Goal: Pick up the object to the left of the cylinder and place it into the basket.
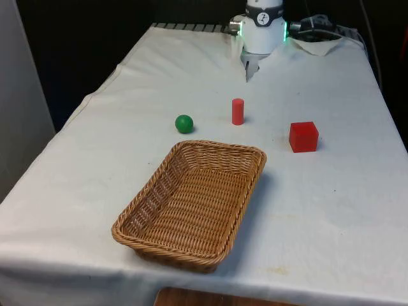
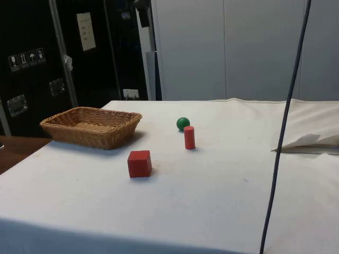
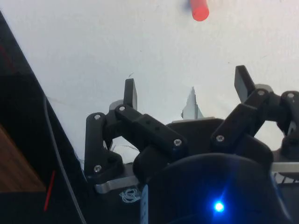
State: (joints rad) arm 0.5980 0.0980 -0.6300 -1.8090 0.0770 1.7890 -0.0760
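Taking the front view's left first, the green ball (image 1: 184,123) sits on the white cloth (image 1: 331,210) at about nine o'clock from the red cylinder (image 1: 238,111), a little nearer the camera, with bare cloth between them. That makes it the thing to pick up, as I read the task. It rests just off the wicker basket's (image 1: 148,205) far rim, at roughly twelve o'clock from the basket, so the carry should be short. In the side view the ball (image 2: 183,124) sits just behind the cylinder (image 2: 189,137), close but apart.

The cylinder stands upright in the middle of the layout, and I take it for the landmark rather than something to move. The basket lies open and empty, long side angled, nearest the camera, so a drop from above looks easy.

Further right, the red cube (image 1: 303,136) sits at about four o'clock from the cylinder, well apart from it, a likely decoy on the wrong side.

At the far end, around twelve o'clock from the cylinder, stands the robot's base; the gripper hangs high up, out of the front view, well away from all three objects. In the wrist view its two fingers (image 3: 130,92) stand wide apart with nothing between them, ready for a round object. The ball could roll if nudged off-centre.
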